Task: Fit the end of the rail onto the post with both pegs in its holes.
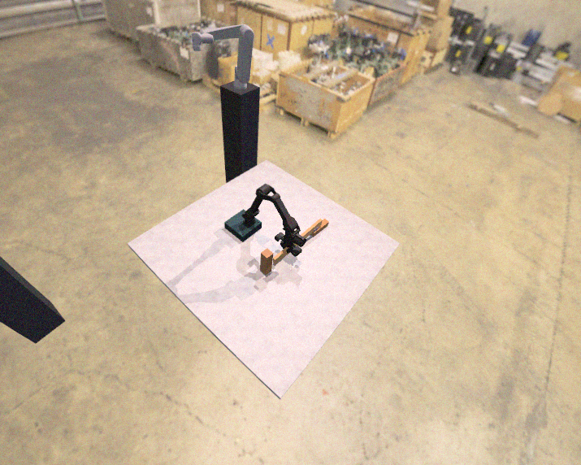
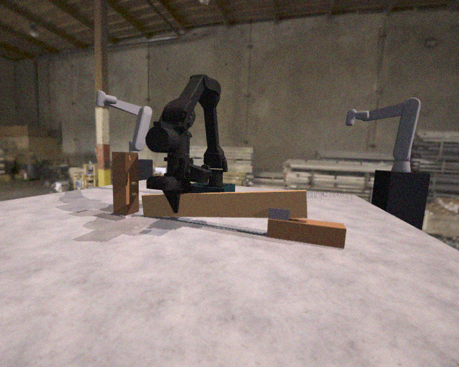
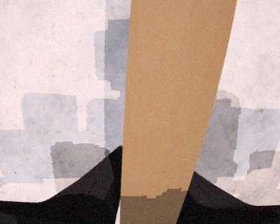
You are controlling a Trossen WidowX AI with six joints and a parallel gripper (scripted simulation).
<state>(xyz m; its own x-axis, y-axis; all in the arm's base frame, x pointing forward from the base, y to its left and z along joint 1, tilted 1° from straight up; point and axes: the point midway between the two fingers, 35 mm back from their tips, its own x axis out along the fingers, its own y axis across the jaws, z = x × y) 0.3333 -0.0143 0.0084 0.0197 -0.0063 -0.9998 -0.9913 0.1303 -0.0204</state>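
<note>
Rail [image 1: 310,234] [image 2: 237,204] [image 3: 167,98] slopes down toward post [image 1: 266,262] [image 2: 125,183], near end on table [image 1: 300,320] [image 2: 229,292] [image 3: 38,51], just short of pegs [image 2: 133,188]; your gripper [image 1: 288,249] [image 2: 176,209] [image 3: 140,153] has jaws clamped on it.

From my exterior view, the post [image 1: 266,262] [image 2: 125,183] stands upright on the table [image 1: 280,340] [image 2: 221,296] [image 3: 30,39] at the left, its pegs [image 2: 133,188] on the side facing the rail [image 1: 308,233] [image 2: 237,205] [image 3: 167,98]. The rail's near end lies just right of the post, a gap between them; its far end is raised, behind the bracket [image 2: 278,213] on the footboard block [image 1: 325,225] [image 2: 306,233]. I can't tell how deeply it sits there. The gripper [image 1: 291,245] [image 2: 177,205] [image 3: 140,153] is around the rail, nearer the post than the block — one finger on each side. Behind the rail I see the arm's base [image 1: 235,231] [image 2: 229,187], on the table.
</note>
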